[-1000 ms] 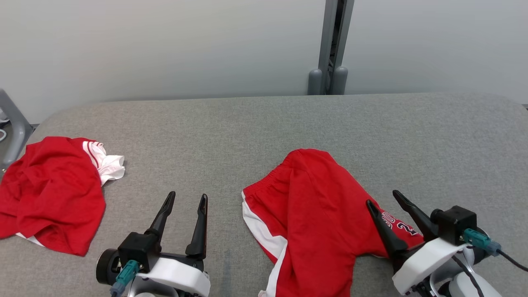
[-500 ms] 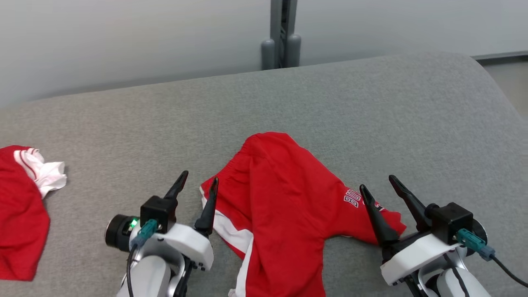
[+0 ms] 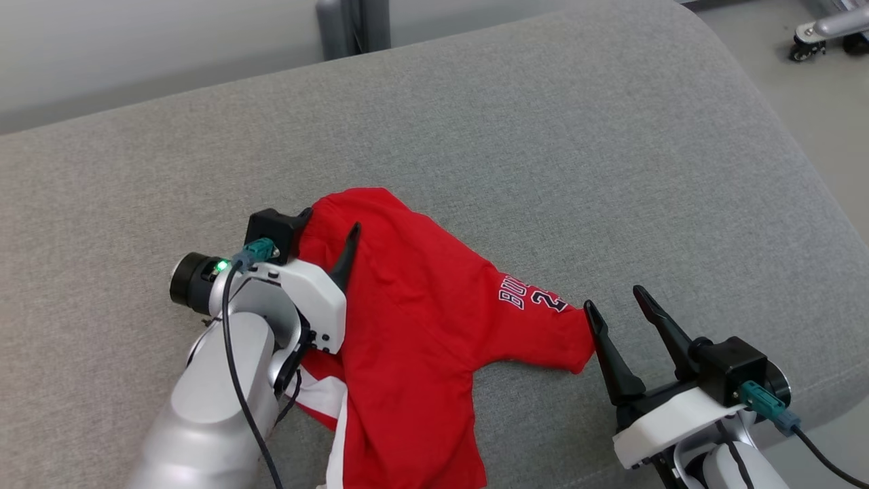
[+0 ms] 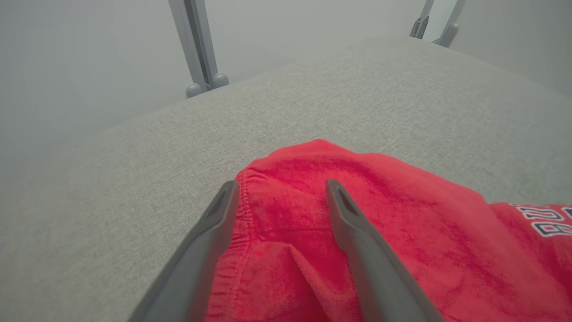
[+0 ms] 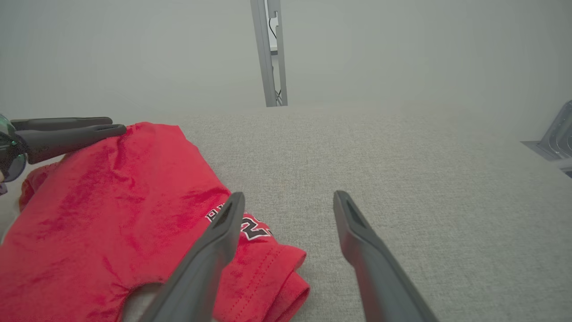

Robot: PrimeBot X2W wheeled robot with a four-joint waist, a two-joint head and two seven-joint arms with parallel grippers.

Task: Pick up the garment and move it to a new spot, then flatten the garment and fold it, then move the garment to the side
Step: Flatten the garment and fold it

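At the near edge of the grey fabric-covered table [image 3: 543, 136], on your right side, the right gripper [image 3: 614, 299] hovers with its two dark fingers wide apart and empty, the tips just beside the hem of one leg of the red sports shorts with a white side stripe and dark lettering [image 3: 421, 312]. A little further in, the left gripper [image 3: 330, 224] is what has really changed: one second ago it was over bare cloth beside the shorts, and now it has come forward so that its fingers, also apart, stand on both sides of the gathered waistband, as the left wrist view shows [image 4: 281, 185]. Nothing is clamped yet. The shorts lie crumpled on the table between the two grippers, and they have not been lifted. The whole head picture has also shifted, because the camera has turned, so do not read that as a move of the shorts. I judge that you are at the first grasp, with the waistband ready to be closed on. Beyond, the grey metal post [image 3: 353, 27] stands at the far edge.
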